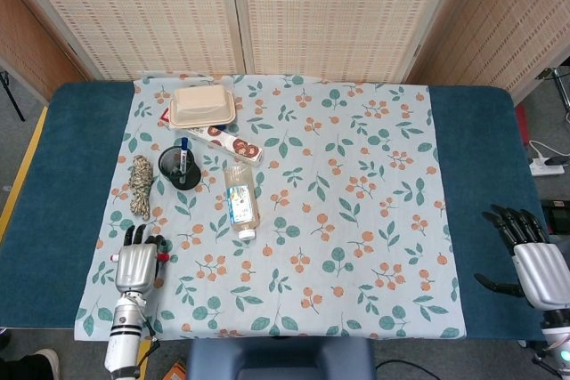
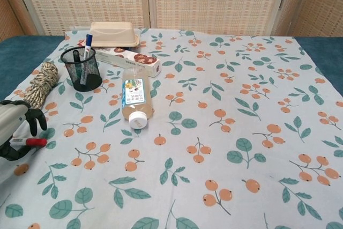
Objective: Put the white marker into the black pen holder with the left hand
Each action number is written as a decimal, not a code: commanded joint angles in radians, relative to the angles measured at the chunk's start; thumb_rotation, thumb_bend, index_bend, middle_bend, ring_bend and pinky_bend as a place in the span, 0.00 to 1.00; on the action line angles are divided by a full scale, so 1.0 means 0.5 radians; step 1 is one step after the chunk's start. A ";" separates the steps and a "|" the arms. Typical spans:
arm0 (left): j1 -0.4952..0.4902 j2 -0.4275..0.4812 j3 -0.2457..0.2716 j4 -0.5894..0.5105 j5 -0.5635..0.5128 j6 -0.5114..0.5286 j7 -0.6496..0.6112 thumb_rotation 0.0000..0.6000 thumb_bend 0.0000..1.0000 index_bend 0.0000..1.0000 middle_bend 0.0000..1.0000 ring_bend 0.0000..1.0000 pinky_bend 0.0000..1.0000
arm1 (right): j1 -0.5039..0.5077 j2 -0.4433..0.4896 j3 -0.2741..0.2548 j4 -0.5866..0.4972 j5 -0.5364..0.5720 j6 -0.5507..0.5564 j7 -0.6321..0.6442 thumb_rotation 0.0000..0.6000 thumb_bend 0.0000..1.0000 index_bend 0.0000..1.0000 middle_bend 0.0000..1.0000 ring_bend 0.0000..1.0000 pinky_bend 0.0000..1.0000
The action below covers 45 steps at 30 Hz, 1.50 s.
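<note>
The white marker with a red cap lies crosswise in my left hand, whose dark fingers curl over it near the front left of the cloth. In the head view the left hand covers most of the marker; only its ends stick out. The black mesh pen holder stands upright farther back, with a blue-capped pen in it. In the chest view the pen holder is beyond the hand and a little right. My right hand rests open at the table's right edge, holding nothing.
A coil of rope lies between my left hand and the holder. A plastic bottle lies on its side to the holder's right. Behind the holder are a long snack box and a beige lidded container.
</note>
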 commanded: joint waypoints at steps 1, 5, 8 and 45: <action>-0.005 -0.009 -0.003 0.017 0.000 0.000 -0.011 1.00 0.33 0.44 0.45 0.12 0.10 | 0.001 -0.001 0.000 0.000 0.002 -0.001 -0.001 1.00 0.00 0.15 0.06 0.05 0.00; -0.007 -0.014 0.001 0.032 0.004 0.000 -0.026 1.00 0.33 0.44 0.47 0.13 0.11 | 0.002 -0.003 0.001 0.003 0.002 -0.004 0.002 1.00 0.00 0.15 0.06 0.05 0.00; -0.009 -0.013 0.003 0.036 0.009 0.006 -0.025 1.00 0.33 0.44 0.45 0.13 0.11 | 0.004 -0.003 -0.001 0.004 -0.003 -0.005 0.006 1.00 0.00 0.15 0.06 0.05 0.00; -0.024 -0.050 0.004 0.107 0.041 0.071 0.010 1.00 0.39 0.51 0.54 0.19 0.13 | 0.005 -0.009 0.002 0.015 0.004 -0.008 0.007 1.00 0.00 0.16 0.06 0.05 0.00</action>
